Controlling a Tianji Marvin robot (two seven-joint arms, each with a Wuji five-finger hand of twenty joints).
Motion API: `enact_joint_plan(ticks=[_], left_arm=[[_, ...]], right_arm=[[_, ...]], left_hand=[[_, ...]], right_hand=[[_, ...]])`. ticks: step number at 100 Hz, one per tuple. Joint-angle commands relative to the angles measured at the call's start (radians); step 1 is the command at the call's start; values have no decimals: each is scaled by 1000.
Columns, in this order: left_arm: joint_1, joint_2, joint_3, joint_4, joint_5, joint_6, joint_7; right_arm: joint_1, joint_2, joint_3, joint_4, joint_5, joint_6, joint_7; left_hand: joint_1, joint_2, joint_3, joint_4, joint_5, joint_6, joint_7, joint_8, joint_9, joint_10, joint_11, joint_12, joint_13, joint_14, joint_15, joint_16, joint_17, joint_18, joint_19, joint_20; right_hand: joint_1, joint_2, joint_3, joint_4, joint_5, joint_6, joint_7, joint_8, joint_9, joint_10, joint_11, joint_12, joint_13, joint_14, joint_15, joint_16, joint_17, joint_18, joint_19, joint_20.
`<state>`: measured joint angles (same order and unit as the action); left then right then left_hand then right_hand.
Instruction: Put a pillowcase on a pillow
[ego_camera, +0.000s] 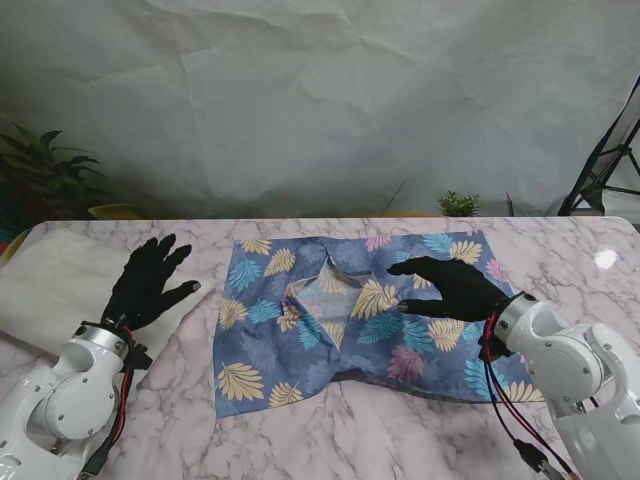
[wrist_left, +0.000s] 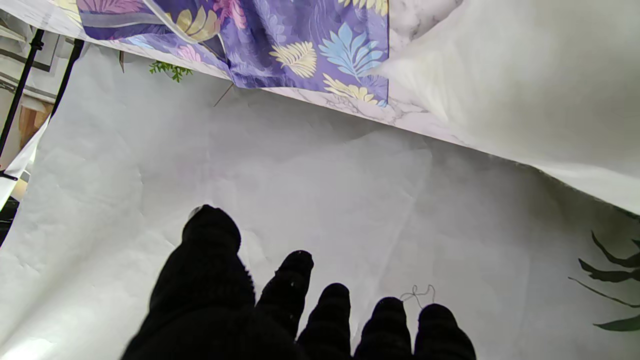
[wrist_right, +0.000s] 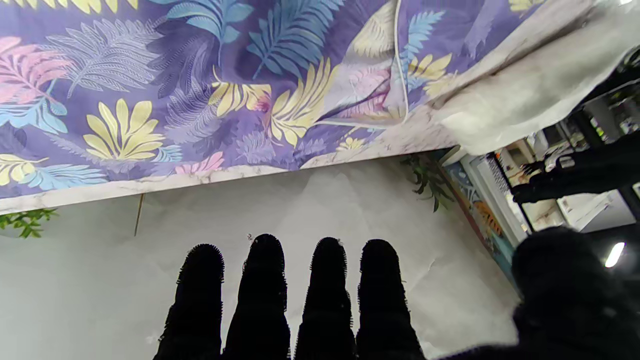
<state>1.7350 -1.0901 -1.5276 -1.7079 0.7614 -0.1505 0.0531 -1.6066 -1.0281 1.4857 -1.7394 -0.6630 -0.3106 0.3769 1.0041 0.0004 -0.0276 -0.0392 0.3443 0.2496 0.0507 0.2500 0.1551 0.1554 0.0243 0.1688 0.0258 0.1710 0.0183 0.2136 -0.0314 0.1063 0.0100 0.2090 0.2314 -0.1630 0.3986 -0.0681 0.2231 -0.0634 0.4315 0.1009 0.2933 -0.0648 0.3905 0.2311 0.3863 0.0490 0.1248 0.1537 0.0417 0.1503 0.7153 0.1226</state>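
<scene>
Pillowcase (ego_camera: 350, 320) lies spread mid-counter, rumpled, its opening gaping near its middle; the white pillow (ego_camera: 55, 285) sits at the counter's (ego_camera: 560, 255) left edge, just beside it. Both hands are released, grasping nothing — left hand (ego_camera: 145, 285) over the pillow, right hand (ego_camera: 450, 290) over the fabric. The case holds nothing yet. Risk: pinching both layers would likely pull the opening shut.
</scene>
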Motion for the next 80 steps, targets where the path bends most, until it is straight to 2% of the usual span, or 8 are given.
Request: enact_joint_plan(ticks=[1, 6, 10, 17, 24, 38, 52, 80], left_arm=[[-9, 0, 13, 4, -3, 5, -30], [-15, 1, 20, 7, -7, 6, -39], [-20, 2, 26, 9, -9, 6, -46], [-28, 3, 36, 14, -14, 5, -53], [-34, 4, 43, 17, -18, 5, -60], [-41, 5, 52, 21, -23, 6, -66], [-41, 6, 55, 18, -28, 11, -74], [-33, 3, 48, 13, -29, 10, -61]], right_arm=[[44, 9, -15, 50, -15, -32, -14], [83, 9, -37, 102, -49, -83, -39], [115, 8, -57, 142, -68, -112, -68], [165, 10, -93, 199, -94, -149, -88], [214, 14, -131, 249, -128, -178, -97], [312, 21, -212, 337, -231, -228, -141], [400, 19, -310, 413, -278, -226, -197], [558, -2, -544, 552, -257, -164, -279]], left_hand=[[11, 50, -4, 17, 4, -16, -1, 7, 22, 2, -28, 12, -1, -5, -1, 6, -17, 7, 7, 15], [11, 51, -5, 17, 5, -16, -1, 7, 23, 2, -27, 12, 0, -4, 0, 6, -17, 7, 7, 15], [12, 53, -4, 17, 3, -16, -1, 7, 21, 0, -28, 12, -1, -5, -1, 6, -17, 7, 7, 16], [12, 54, -5, 17, 2, -17, -2, 7, 17, 0, -29, 12, -2, -5, -2, 5, -18, 7, 7, 16], [13, 54, -5, 17, 2, -17, -1, 7, 17, -1, -28, 12, -2, -6, -3, 5, -17, 7, 7, 17], [13, 56, -6, 17, 2, -18, -1, 7, 16, -2, -28, 12, -2, -5, -3, 5, -17, 7, 7, 17], [15, 59, -5, 17, 2, -18, -1, 7, 16, -2, -28, 12, -1, -7, -2, 5, -17, 7, 7, 18], [16, 66, -6, 16, 4, -16, -1, 7, 16, -5, -28, 12, 0, -6, -2, 6, -18, 8, 8, 21]], right_hand=[[36, -48, 33, 17, -46, -41, 22, 21, -50, -38, 24, 13, -25, -29, 10, 5, -17, -17, 8, 22], [41, -91, 81, 18, -62, -49, 53, 23, -61, -51, 50, 21, -22, -21, 26, 3, -5, -6, 23, 30], [22, -141, 191, 13, -80, -58, 84, 17, -71, -65, 66, 24, -23, -13, 33, 2, -3, -1, 38, 25], [-58, -222, 454, -16, -117, -67, 123, 6, -94, -82, 83, 25, -33, 0, 34, 1, -14, 3, 65, 14], [-76, -262, 548, -30, -134, -69, 121, -3, -96, -90, 58, 13, -41, 16, 31, -1, -19, 14, 72, 13], [-66, -309, 607, -52, -131, -72, 66, -40, -94, -101, -4, -12, -60, 49, 13, -11, -27, 43, 81, 14], [-40, -343, 692, -65, -129, -98, 105, -25, -88, -136, 39, 11, -48, 56, -25, -34, -100, 90, 28, -28], [-1, -391, 741, -78, -130, -90, 107, -26, -87, -136, 43, 11, -9, 70, -74, -64, -53, 107, 60, -32]])
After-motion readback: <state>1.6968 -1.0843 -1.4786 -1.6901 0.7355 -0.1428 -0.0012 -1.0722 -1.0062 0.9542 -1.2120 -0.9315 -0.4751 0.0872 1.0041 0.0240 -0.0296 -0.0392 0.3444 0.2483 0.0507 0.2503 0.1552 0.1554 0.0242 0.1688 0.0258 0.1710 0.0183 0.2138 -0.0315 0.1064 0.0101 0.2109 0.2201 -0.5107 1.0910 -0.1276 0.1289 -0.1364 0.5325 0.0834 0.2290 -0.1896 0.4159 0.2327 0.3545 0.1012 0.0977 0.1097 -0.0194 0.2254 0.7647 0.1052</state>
